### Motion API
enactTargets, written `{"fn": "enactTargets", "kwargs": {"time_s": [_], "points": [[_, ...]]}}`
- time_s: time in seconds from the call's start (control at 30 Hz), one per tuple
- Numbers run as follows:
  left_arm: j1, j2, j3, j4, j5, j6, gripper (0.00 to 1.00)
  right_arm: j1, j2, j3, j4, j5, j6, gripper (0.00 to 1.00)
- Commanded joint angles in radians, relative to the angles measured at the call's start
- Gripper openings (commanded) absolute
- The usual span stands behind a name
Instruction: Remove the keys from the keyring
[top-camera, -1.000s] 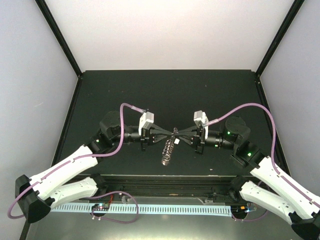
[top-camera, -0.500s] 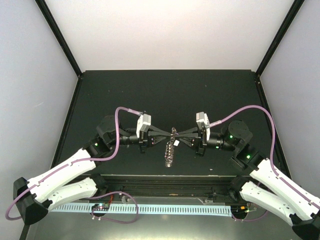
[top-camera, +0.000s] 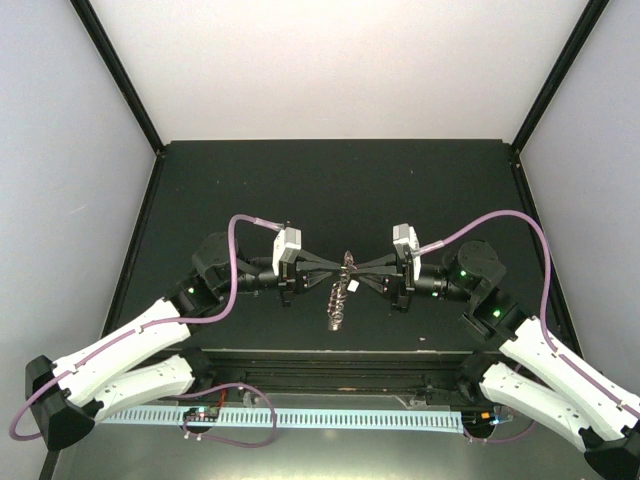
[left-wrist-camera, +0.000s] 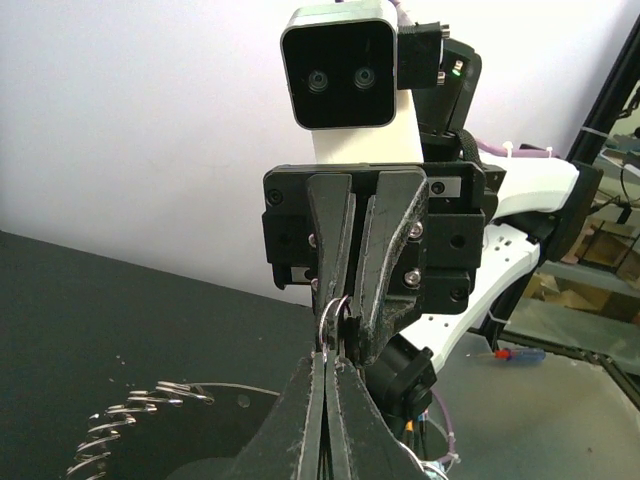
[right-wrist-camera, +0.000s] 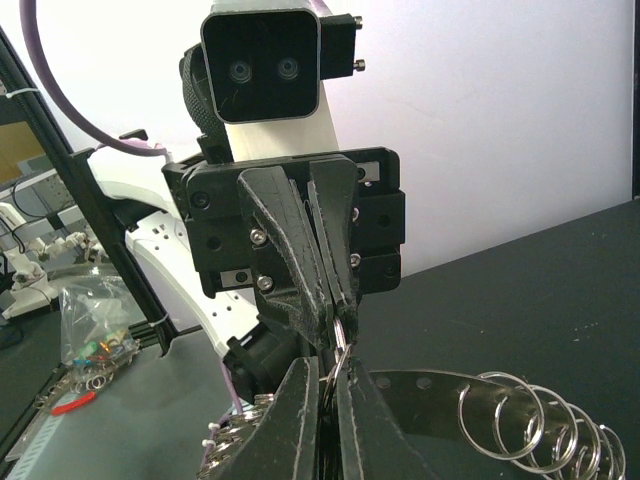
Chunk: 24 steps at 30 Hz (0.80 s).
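The keyring (top-camera: 338, 298) hangs edge-on between my two grippers at the middle of the black table, its wire loops fanned below them. My left gripper (top-camera: 342, 268) is shut on a small wire loop (left-wrist-camera: 332, 318) at the ring's rim. My right gripper (top-camera: 356, 268) faces it tip to tip and is shut on a small wire loop (right-wrist-camera: 341, 342) there. The ring's flat grey plate (right-wrist-camera: 450, 398) and several loops (right-wrist-camera: 540, 425) show in the right wrist view; plate and loops (left-wrist-camera: 140, 408) also show in the left wrist view. No key is visible.
The black table (top-camera: 250, 180) has white walls and black posts on three sides. A perforated rail (top-camera: 300, 417) with cables runs along the near edge below the arm bases. A bag of small parts (right-wrist-camera: 90, 340) lies off the table.
Both wrists have shifted slightly and the hanging ring has swung a little up and right. Both grippers stay shut tip to tip.
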Motion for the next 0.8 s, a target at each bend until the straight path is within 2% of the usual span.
{"fn": "enactTargets", "kwargs": {"time_s": [0.0,0.4,0.67,0.77], "points": [[0.025,-0.036,0.014,-0.002,-0.116,-0.019,0.02,-0.015,-0.050,0.029,0.067,-0.047,0.004,0.01],[0.025,0.004,0.043,-0.054,-0.163,-0.047,0.01,-0.014,-0.022,0.051,0.078,-0.098,0.004,0.01],[0.025,0.013,0.037,-0.066,-0.090,0.030,0.01,-0.015,-0.023,0.053,0.106,-0.076,0.021,0.01],[0.025,-0.013,0.028,-0.060,-0.020,0.047,0.02,-0.014,-0.034,0.061,0.086,-0.073,0.016,0.01]]}}
